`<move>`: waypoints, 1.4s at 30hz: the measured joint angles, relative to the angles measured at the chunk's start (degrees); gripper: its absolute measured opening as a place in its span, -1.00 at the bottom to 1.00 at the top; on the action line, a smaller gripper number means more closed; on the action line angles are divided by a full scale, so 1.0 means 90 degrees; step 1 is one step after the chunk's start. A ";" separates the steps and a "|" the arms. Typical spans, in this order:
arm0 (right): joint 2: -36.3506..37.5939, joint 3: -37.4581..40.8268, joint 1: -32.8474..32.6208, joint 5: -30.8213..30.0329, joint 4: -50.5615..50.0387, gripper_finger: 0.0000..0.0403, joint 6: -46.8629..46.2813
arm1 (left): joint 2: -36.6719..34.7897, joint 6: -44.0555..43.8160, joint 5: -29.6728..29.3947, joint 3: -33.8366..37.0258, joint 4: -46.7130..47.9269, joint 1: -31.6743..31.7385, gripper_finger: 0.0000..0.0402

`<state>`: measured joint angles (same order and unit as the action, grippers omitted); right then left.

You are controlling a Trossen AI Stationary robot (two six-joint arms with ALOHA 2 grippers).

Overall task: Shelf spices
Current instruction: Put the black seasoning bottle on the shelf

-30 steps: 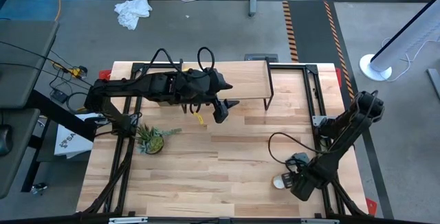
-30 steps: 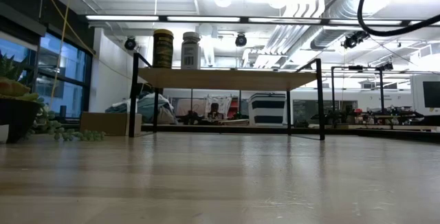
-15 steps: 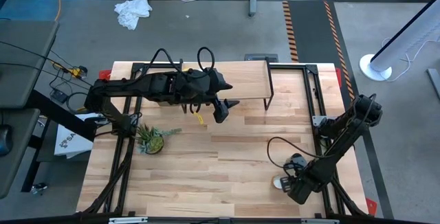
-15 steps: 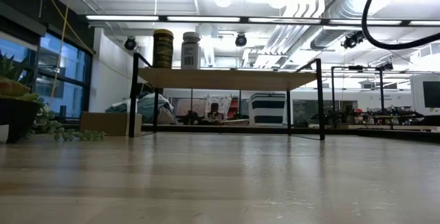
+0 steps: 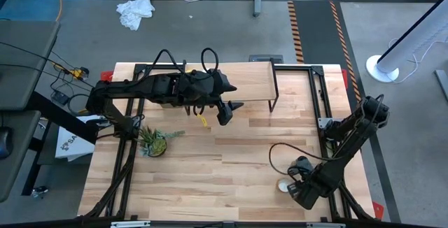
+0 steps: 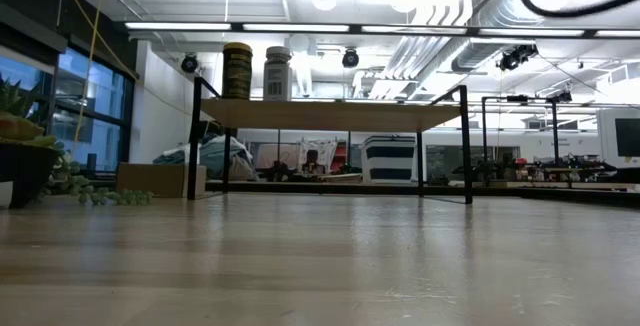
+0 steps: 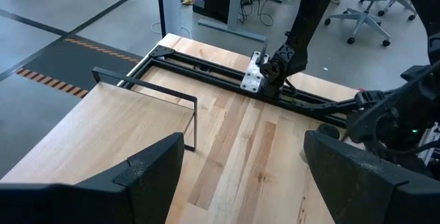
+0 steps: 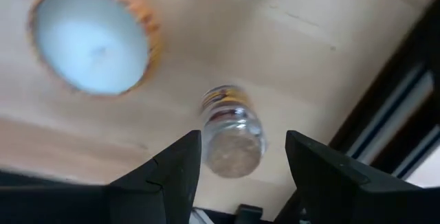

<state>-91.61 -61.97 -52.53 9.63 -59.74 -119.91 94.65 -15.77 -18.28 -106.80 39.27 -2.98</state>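
Note:
The shelf stands at the table's far side. Its plank top carries the mustard-yellow jar and the white-capped jar, both upright on their bases. My left gripper hovers open just in front of the shelf. My right gripper is low at the table's near right corner. It is open, with one finger on each side of the tiny clear jar. The flat white tin lies beside that jar. The dark black-capped jar is not in view.
A potted plant stands on the table's left part, and a tan cardboard box sits far left behind the shelf. Black rails run along the table's sides. Bare wood lies between the two arms.
My right arm has shifted a little toward the table's near edge and left, bringing its gripper closer beside the white tin. The left arm and the jars on the shelf have kept still.

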 joint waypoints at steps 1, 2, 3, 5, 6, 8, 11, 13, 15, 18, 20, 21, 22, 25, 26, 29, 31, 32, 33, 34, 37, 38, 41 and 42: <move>0.0000 -0.0003 0.0000 -0.0005 0.0064 0.04 0.0192 | 0.0000 0.0003 0.0000 0.0000 0.0000 0.0000 0.47; 0.0000 -0.0003 0.0000 -0.0009 0.0128 0.04 0.0348 | 0.0000 0.0010 0.0002 0.0000 -0.0002 -0.0002 0.47; 0.0000 -0.0003 0.0003 -0.0007 0.0199 0.04 0.0475 | 0.0000 0.0045 0.0005 0.0000 0.0000 -0.0001 0.47; 0.0002 -0.0003 0.0005 -0.0007 0.0375 0.04 0.0714 | 0.0000 0.0053 0.0014 0.0000 0.0000 -0.0002 0.47; 0.0000 -0.0003 0.0005 -0.0007 0.0454 0.04 0.0812 | 0.0000 0.0051 0.0017 0.0000 0.0000 0.0000 0.47; 0.0001 -0.0003 0.0005 -0.0008 0.0610 0.04 0.1098 | 0.0000 0.0051 0.0017 0.0000 0.0000 0.0000 0.47; 0.0002 -0.0003 0.0012 0.0102 0.0726 0.04 0.1393 | 0.0000 0.0051 0.0017 0.0000 0.0000 0.0000 0.47; 0.0001 -0.0003 0.0012 0.0104 0.0705 0.04 0.1271 | 0.0000 0.0051 0.0015 0.0000 0.0002 -0.0002 0.47; 0.0000 -0.0003 0.0012 0.0039 0.0574 0.04 0.1099 | 0.0000 0.0052 0.0015 0.0000 0.0002 -0.0001 0.47; 0.0002 -0.0003 0.0012 -0.0033 0.0324 0.04 0.1077 | 0.0000 0.0050 0.0015 0.0000 0.0005 0.0000 0.47; 0.0002 -0.0003 0.0012 -0.0039 0.0200 0.04 0.1199 | 0.0000 0.0051 0.0015 0.0000 0.0005 0.0000 0.47; 0.0002 -0.0003 0.0012 -0.0039 0.0177 0.04 0.1296 | 0.0000 0.0051 0.0015 0.0000 0.0005 0.0000 0.47; 0.0002 -0.0003 0.0012 -0.0038 0.0180 0.04 0.1351 | 0.0000 0.0049 0.0015 0.0000 0.0005 0.0000 0.47; 0.0002 -0.0003 0.0012 -0.0037 0.0228 0.05 0.1478 | 0.0000 0.0046 0.0015 0.0000 0.0005 0.0000 0.47; 0.0002 -0.0003 0.0012 -0.0037 0.0286 0.06 0.1492 | 0.0000 0.0046 0.0015 0.0000 0.0005 -0.0002 0.47; 0.0002 -0.0015 0.0012 -0.0122 0.0303 0.15 0.1492 | 0.0000 0.0046 0.0015 0.0000 0.0005 0.0000 0.47; 0.0002 -0.0049 0.0014 -0.0163 0.0277 0.20 0.1489 | 0.0000 0.0046 0.0015 0.0000 0.0005 -0.0001 0.47; 0.0002 -0.0080 0.0015 -0.0101 0.0239 0.22 0.1492 | 0.0000 0.0046 0.0014 0.0000 0.0004 0.0000 0.47; 0.0004 -0.0108 0.0015 -0.0036 0.0194 0.23 0.1494 | 0.0000 0.0046 0.0014 0.0000 0.0006 0.0000 0.47; 0.0006 -0.0132 0.0001 -0.0003 0.0152 0.24 0.1495 | 0.0000 0.0045 0.0014 0.0000 0.0005 0.0000 0.47; 0.0007 -0.0156 -0.0126 0.0010 0.0173 0.24 0.1469 | 0.0000 0.0044 0.0012 0.0000 0.0012 0.0000 0.47; 0.0007 -0.0156 -0.0186 0.0002 0.0192 0.24 0.1397 | 0.0000 0.0044 0.0012 0.0000 0.0017 0.0000 0.47; 0.0007 -0.0156 -0.0363 -0.0202 0.0164 0.24 0.1067 | 0.0000 0.0039 0.0012 0.0000 0.0033 0.0000 0.47; 0.0007 -0.0156 -0.0422 -0.0273 0.0076 0.25 0.0888 | 0.0000 0.0038 0.0012 0.0000 0.0048 0.0000 0.47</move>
<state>-91.55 -63.37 -56.33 7.18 -59.06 -111.91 94.65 -15.43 -18.17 -106.80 39.70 -2.98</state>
